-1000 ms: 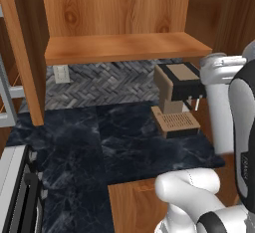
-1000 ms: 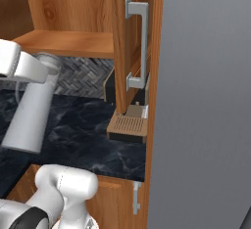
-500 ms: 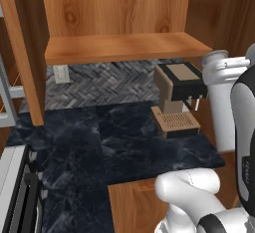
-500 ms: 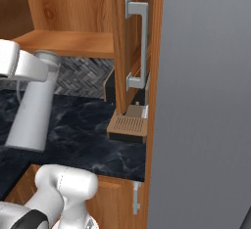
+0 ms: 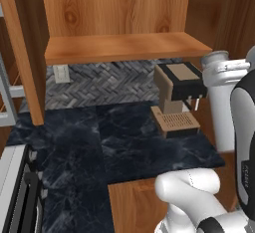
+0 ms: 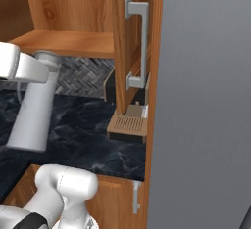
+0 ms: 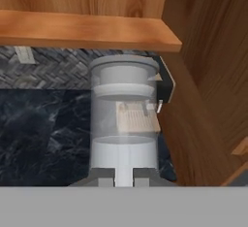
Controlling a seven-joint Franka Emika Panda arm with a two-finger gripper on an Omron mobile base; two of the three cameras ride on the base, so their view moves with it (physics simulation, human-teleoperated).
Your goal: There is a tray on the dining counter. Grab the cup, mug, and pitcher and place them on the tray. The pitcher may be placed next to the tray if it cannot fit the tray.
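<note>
One pitcher [image 7: 124, 119], bearing no readable writing, sits clamped in end effector [image 7: 124, 173].

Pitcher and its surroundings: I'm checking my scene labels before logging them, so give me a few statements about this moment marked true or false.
1. The gripper is shut on the pitcher. True.
2. The pitcher is solid yellow. False: it is pale grey and translucent.
3. A coffee machine stands on the dark marble counter, below the wooden shelf. True.
4. The backsplash is plain white tile. False: it is a grey herringbone pattern.
5. The coffee machine lies tipped on its side. False: it stands upright.
</note>
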